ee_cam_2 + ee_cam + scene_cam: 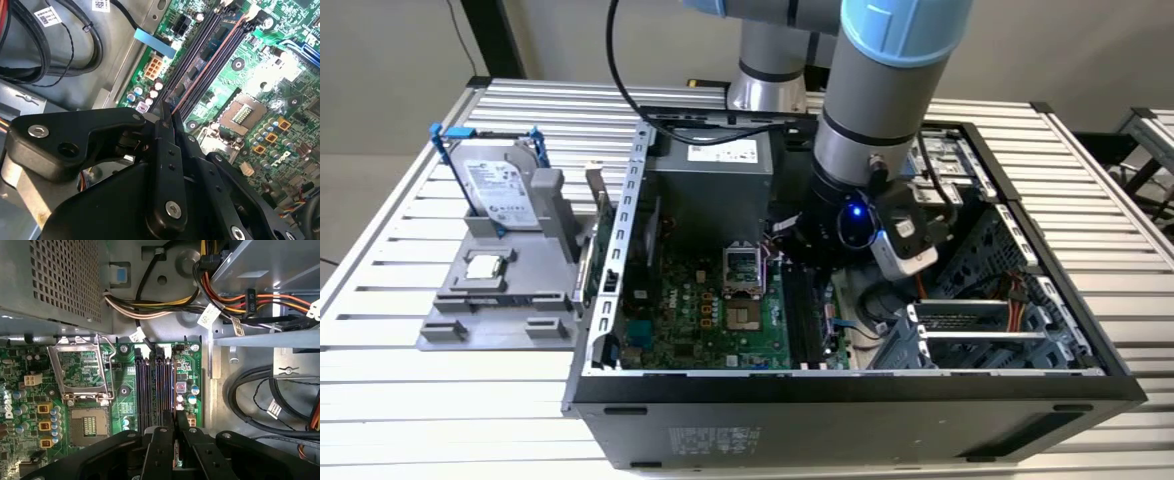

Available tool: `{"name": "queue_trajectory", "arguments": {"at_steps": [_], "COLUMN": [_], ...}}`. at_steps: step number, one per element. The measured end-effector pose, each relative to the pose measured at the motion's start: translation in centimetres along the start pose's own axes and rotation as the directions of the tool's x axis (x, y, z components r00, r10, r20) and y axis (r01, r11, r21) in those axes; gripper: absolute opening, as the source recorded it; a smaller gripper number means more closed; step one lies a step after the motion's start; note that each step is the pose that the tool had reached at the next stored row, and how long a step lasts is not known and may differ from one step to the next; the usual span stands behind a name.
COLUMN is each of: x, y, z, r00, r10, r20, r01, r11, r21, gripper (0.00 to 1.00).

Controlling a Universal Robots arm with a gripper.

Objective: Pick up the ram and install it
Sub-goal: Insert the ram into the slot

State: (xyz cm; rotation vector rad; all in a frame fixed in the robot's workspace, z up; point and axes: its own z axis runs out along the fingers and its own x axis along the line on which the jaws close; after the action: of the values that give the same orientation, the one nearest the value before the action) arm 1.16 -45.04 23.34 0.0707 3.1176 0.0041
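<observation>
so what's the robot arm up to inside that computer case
The arm has reached into the open computer case, with its end effector low over the motherboard's memory slots. The fingers are pinched on a thin green board, seemingly the ram, lined up with the slots. The processor socket beside them stands open and empty. A hard drive sits on the tray outside.

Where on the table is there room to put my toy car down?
The ribbed table is bare in front of the grey holder, and along its near edge before the computer case. Inside the case it is crowded with the circuit board, cables and the arm.
</observation>
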Motion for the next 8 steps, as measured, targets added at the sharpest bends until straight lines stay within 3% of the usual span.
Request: {"name": "queue_trajectory", "arguments": {"at_steps": [8], "x": [0.00], "y": [-0.18], "z": [0.58], "r00": [0.9997], "r10": [-0.023], "r20": [0.0001], "r01": [0.023], "r11": [0.9997], "r21": [-0.0005], "gripper": [0.00]}}
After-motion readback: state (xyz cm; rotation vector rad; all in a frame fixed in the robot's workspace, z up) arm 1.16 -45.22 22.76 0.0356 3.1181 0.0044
